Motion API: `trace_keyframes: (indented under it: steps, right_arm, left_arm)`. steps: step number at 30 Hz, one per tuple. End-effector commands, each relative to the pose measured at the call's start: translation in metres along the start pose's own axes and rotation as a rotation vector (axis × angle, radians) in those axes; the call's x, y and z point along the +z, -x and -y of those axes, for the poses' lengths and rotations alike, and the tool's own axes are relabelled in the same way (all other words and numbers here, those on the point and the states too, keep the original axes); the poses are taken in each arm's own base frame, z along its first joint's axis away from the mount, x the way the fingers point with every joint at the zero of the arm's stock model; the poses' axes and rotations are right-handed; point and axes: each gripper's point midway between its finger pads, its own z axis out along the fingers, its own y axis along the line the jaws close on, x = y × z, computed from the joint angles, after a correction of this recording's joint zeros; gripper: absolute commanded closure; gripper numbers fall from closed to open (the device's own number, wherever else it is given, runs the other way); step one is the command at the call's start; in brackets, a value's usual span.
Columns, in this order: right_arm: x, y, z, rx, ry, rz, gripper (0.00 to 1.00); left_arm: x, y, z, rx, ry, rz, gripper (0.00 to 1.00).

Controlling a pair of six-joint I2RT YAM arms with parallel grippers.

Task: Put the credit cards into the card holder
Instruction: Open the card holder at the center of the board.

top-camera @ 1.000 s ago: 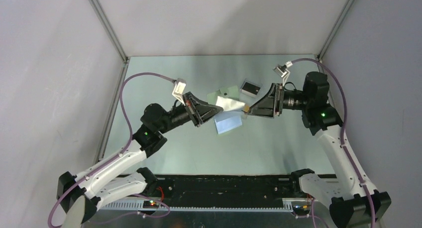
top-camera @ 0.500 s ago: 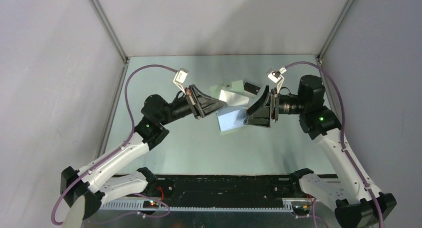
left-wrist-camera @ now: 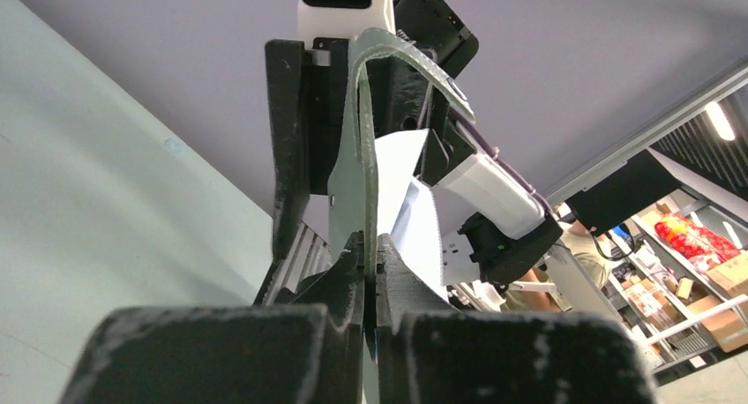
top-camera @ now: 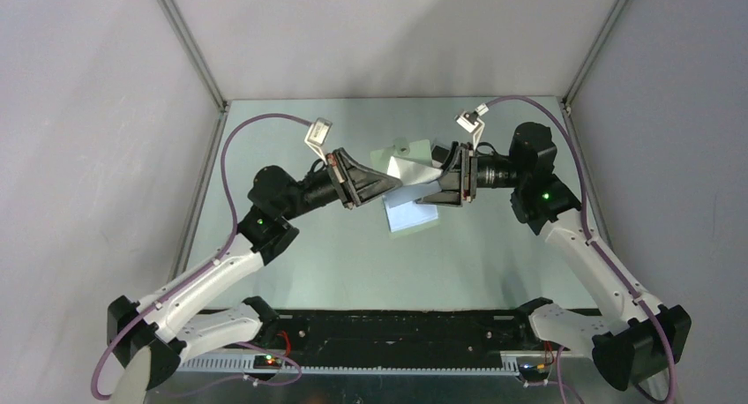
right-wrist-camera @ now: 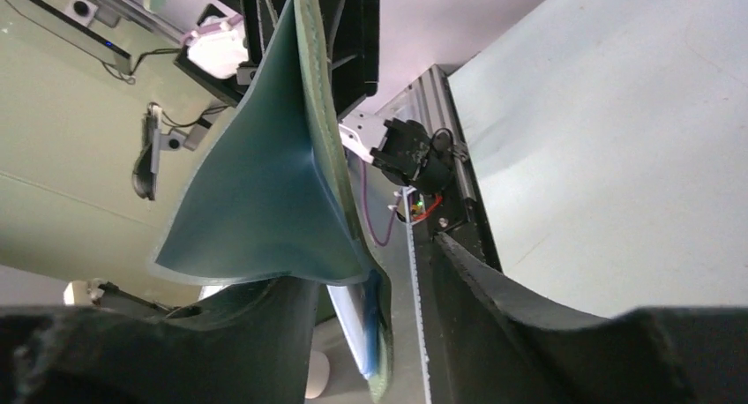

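Note:
The card holder [top-camera: 410, 168] hangs open above the table between both arms, grey-green outside and bluish inside. My left gripper [top-camera: 385, 185] is shut on one thin flap of it; the left wrist view shows the grey-green sheet [left-wrist-camera: 362, 157] pinched between the jaws of the left gripper [left-wrist-camera: 371, 250]. My right gripper [top-camera: 438, 179] straddles the opposite edge. In the right wrist view the teal flap [right-wrist-camera: 256, 183] passes between the jaws of the right gripper [right-wrist-camera: 366, 272], resting against one finger, with a gap to the other finger [right-wrist-camera: 503, 307]. A dark card shows on the table, partly behind my right gripper.
The pale green table [top-camera: 353, 254] lies below, with grey walls on three sides and metal posts [top-camera: 190, 47] in the back corners. A black rail [top-camera: 397, 329] with the arm bases runs along the near edge.
My right gripper has moved up and left onto the card holder's edge, and its jaws have narrowed. The left gripper has lifted the holder slightly and stays shut on it.

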Motion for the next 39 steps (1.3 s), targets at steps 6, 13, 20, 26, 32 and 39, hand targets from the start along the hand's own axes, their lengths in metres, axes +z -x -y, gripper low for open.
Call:
trace_keyframes:
  steps: [6,13,20,26,32,39]
  right_arm:
    - [0.007,0.017,-0.024,-0.046,0.077,0.038,0.93]
    - [0.010,0.026,-0.015,0.090,0.047,0.068,1.00]
    - [0.013,0.040,0.021,0.327,-0.027,0.120,1.00]
    - [0.017,0.051,0.032,0.405,-0.032,0.157,1.00]
    - [0.021,0.055,0.033,0.415,-0.017,0.166,1.00]
    - [0.025,0.047,0.042,0.428,-0.052,0.151,1.00]
  left_arm:
    - [-0.003,0.032,0.020,0.017,-0.033,0.102,0.57]
    - [-0.023,0.042,-0.022,-0.034,0.089,0.196,0.01]
    - [-0.044,0.034,-0.045,-0.049,0.149,0.225,0.00]
    - [-0.038,0.022,-0.062,-0.085,0.171,0.167,0.00]
    - [-0.023,0.014,-0.075,-0.117,0.182,0.102,0.03]
    - [-0.008,0.018,-0.070,-0.117,0.146,0.084,0.20]
